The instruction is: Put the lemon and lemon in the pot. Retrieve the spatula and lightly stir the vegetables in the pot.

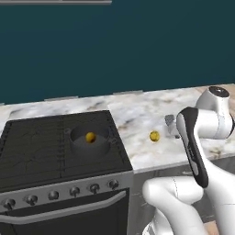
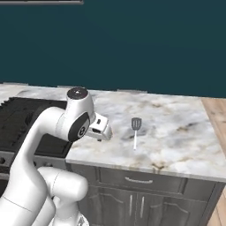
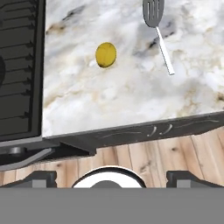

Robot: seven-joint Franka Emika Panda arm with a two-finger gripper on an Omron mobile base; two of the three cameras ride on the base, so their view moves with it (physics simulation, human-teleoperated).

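A low dark grey pot [image 1: 78, 146] sits on the stove's right side, with one lemon [image 1: 90, 137] inside it. The other lemon [image 1: 154, 136] [image 3: 106, 54] lies on the marble counter just right of the stove. The spatula [image 2: 135, 131] [image 3: 158, 30] lies flat on the counter further right, blade toward the wall. My gripper [image 2: 102, 133] [image 1: 170, 123] [image 3: 111, 178] hovers above the counter's front part, near the loose lemon and left of the spatula. It is open, its fingertips [image 3: 38, 177] wide apart with nothing between them.
The black stove [image 1: 32, 151] has a row of knobs [image 1: 73, 190] and an oven handle on its front. The marble counter [image 2: 176, 132] runs right to a wooden floor [image 2: 218, 114]. Grey cabinet drawers [image 2: 141, 181] stand below, and a teal wall is behind.
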